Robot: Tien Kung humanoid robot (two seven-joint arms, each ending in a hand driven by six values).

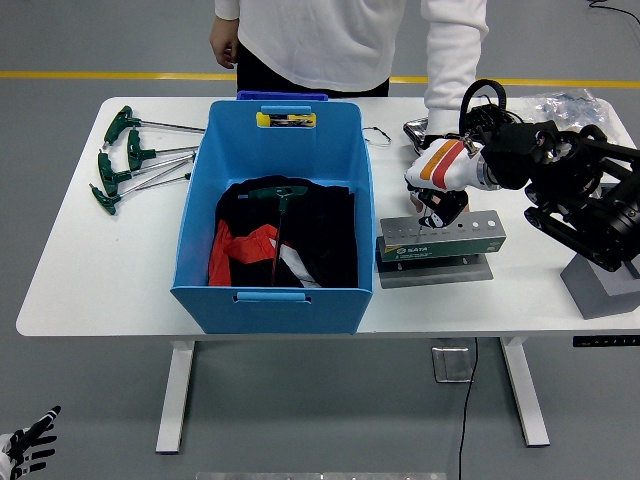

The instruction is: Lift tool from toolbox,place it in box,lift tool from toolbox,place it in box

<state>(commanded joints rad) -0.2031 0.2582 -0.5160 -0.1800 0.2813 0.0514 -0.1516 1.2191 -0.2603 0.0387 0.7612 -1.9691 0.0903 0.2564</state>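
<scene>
A single head view looks forward and down from high on the robot's side onto the white table (90, 270), from fairly far back: its near edge, legs and the floor beyond all show.

Blue box (272, 262); green-handled tools (125, 160); white table (100, 270).
</scene>
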